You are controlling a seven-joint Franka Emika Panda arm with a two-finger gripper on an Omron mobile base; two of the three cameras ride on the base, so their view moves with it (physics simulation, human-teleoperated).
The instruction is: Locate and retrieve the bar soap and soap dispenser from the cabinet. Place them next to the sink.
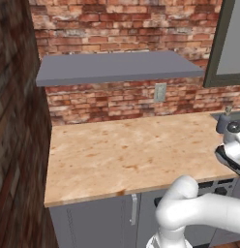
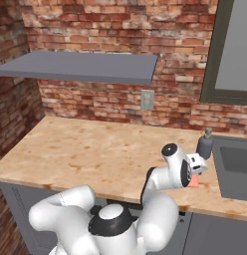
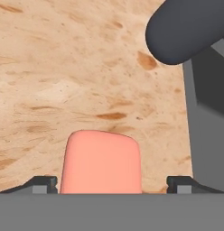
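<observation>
bar soap (image 3: 100, 162) between claw (image 3: 113, 182) tips, soap dispenser (image 3: 188, 29) beyond — sink (image 3: 208, 113) beside

The arm (image 2: 163, 182) bends low, fingers (image 3: 41, 184) spread wide (pointing steeply downward).

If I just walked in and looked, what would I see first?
First the big white robot arm bending low over the wooden counter, its gripper around a pink bar soap that looks to be lying on the wood. Just beyond stands the dark grey soap dispenser, right beside the sink, under a red brick wall.
</observation>
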